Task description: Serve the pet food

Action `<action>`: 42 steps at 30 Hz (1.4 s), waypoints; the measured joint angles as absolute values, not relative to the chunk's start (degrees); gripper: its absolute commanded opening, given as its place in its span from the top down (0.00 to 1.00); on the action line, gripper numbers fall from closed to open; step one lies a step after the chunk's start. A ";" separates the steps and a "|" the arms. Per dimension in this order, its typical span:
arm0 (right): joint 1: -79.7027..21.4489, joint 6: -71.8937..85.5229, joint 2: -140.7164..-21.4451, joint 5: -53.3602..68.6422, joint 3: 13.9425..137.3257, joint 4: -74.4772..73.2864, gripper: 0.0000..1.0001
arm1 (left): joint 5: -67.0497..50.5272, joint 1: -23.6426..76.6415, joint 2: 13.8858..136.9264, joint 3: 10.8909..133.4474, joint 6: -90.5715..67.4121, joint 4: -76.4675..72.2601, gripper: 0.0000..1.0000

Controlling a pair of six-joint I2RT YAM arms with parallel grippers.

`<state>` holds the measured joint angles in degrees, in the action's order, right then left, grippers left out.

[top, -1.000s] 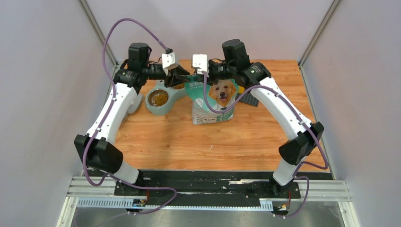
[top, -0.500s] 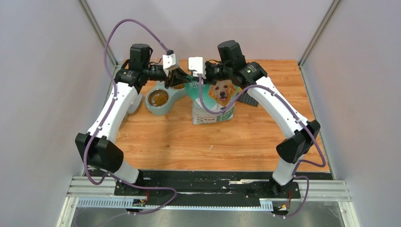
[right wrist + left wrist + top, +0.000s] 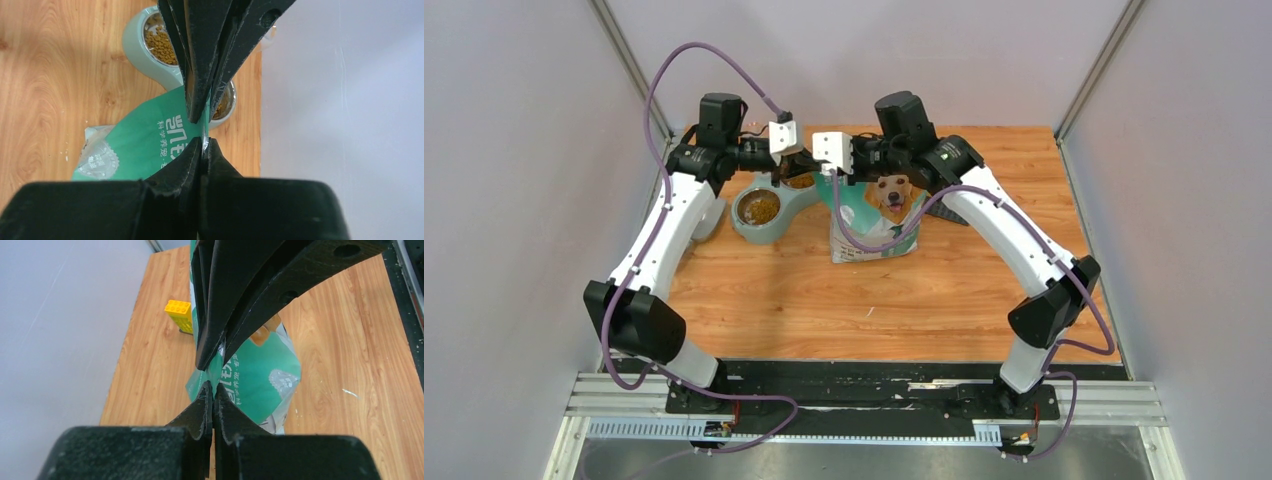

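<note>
Left jaws: pressed together on the top edge of the green-and-white film bag printed with a golden dog [image 3: 874,215]. Pale green double-bowl feeder [image 3: 796,202], far left corner of the wooden bench [image 3: 874,300]: small brown kibble pellets [image 3: 761,207] lie in its near bowl. Bag: upright, mid far edge, just right of the feeder. Right jaws: likewise pinching the top edge. Handling, as judged: move both pinches together and tilt the mouth slowly towards the bowls, lest the film tear or kibble spill.

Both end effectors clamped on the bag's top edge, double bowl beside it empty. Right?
Not empty: the double bowl holds pet food, clear in the right wrist view. The rest stands: left end effector and right end effector are both clamped on the bag at its top edge.
</note>
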<state>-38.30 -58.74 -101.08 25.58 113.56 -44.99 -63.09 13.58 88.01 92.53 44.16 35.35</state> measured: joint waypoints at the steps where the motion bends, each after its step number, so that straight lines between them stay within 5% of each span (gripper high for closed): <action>1: -38.41 -59.16 -100.88 24.97 113.27 -44.84 1.00 | -63.16 13.52 88.01 92.53 44.77 35.53 1.00; 35: -20.25 -61.12 -84.09 15.27 102.19 -49.10 1.00 | -66.87 12.75 88.01 92.64 49.10 38.06 1.00; 37: -16.97 -60.95 -82.98 12.43 102.15 -49.15 1.00 | -67.07 11.79 88.01 92.64 48.45 38.83 0.92; 41: -13.85 -59.46 -80.88 10.22 101.86 -48.95 0.95 | -66.92 11.00 87.94 92.62 45.60 38.04 0.39; 42: -13.93 -58.61 -80.31 10.20 101.49 -48.58 0.91 | -66.70 10.76 87.83 92.55 44.38 37.12 0.17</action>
<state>-13.93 -58.61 -80.31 10.20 101.49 -48.58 -66.70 10.76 87.83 92.55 44.38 37.12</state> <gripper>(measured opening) 0.005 0.440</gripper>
